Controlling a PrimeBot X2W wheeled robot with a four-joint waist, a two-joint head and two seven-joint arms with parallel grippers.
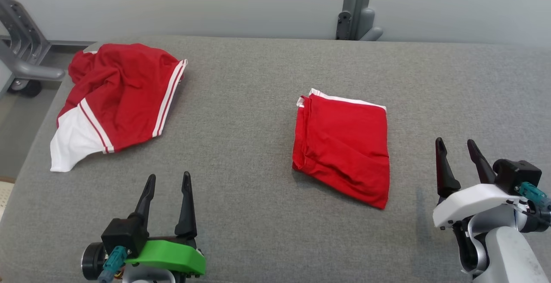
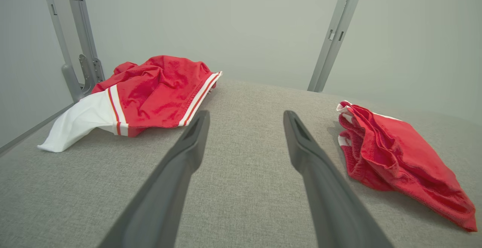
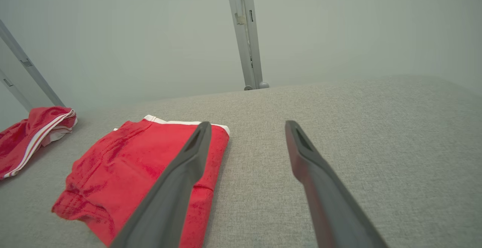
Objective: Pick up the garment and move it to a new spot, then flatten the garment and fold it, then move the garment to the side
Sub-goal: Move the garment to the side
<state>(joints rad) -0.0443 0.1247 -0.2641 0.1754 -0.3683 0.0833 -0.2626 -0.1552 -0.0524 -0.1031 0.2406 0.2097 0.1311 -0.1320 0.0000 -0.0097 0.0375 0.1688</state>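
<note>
Two red garments [image 1: 342,145] on a grey desk [image 1: 249,81], both claws wide and empty

One garment, plain red with a white edge, lies folded into a flat rectangle right of the desk's middle. The other, a crumpled red-and-white piece [image 1: 116,98] with white stripes, sits well apart at the far left corner. The left claw [image 1: 168,175] hovers at the near edge, between the two. The right claw [image 1: 455,141] hovers near the folded garment's right side, touching nothing.
</note>
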